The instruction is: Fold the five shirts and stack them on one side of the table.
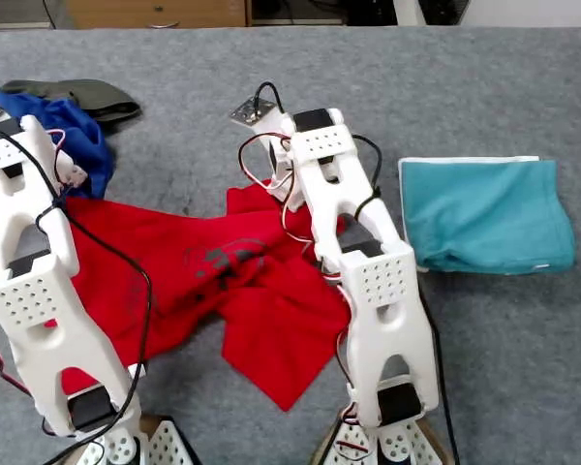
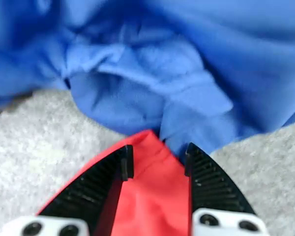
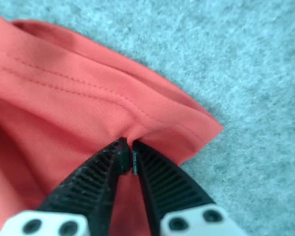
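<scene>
The red shirt (image 1: 242, 291) lies crumpled on the grey bench (image 1: 484, 87), between my two arms. My left hand (image 2: 158, 156) is part open over a bunched corner of it. My right hand (image 3: 129, 150) is pinched tight on a little bit of the stitched edge. I think that small pinch could slip, because the cloth looks thin and smooth. The left corner sits just beside the blue shirt (image 2: 162, 73), so a pull might drag that one along too. The blue one is soft and lumpy. The green-blue shirt (image 1: 484, 215) is a neat folded block, well apart. The bench looks fuzzy, like felt.
</scene>
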### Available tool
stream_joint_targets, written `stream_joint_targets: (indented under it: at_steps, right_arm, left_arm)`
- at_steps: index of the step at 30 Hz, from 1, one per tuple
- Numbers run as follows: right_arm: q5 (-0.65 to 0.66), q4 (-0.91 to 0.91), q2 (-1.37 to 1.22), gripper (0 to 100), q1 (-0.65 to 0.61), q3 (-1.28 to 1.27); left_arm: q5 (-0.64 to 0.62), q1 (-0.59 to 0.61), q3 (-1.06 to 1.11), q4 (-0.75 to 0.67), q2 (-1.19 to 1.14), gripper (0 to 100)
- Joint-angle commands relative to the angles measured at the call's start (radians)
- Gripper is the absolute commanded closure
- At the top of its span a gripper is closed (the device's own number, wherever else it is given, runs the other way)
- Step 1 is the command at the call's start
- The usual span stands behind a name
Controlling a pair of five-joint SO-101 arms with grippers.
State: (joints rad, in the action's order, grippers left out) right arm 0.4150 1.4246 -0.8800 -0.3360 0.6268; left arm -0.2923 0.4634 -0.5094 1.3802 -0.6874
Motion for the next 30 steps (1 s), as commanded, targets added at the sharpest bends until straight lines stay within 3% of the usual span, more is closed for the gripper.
stream_joint_targets:
  at_steps: [1, 10, 20, 30]
  right_arm:
    - [0.008, -0.025, 0.035, 99.0, 0.005, -0.001]
    - [0.008, -0.025, 0.035, 99.0, 0.005, -0.001]
    - [0.006, -0.025, 0.035, 99.0, 0.005, -0.001]
    - [0.006, -0.025, 0.035, 99.0, 0.005, -0.001]
  left_arm:
    - [-0.009, -0.014, -0.037, 0.064, 0.015, 82]
    - [-0.052, -0.011, -0.041, -0.040, 0.015, 82]
    - [-0.055, -0.014, 0.003, -0.020, 0.012, 82]
    - [-0.055, -0.012, 0.017, -0.026, 0.012, 89]
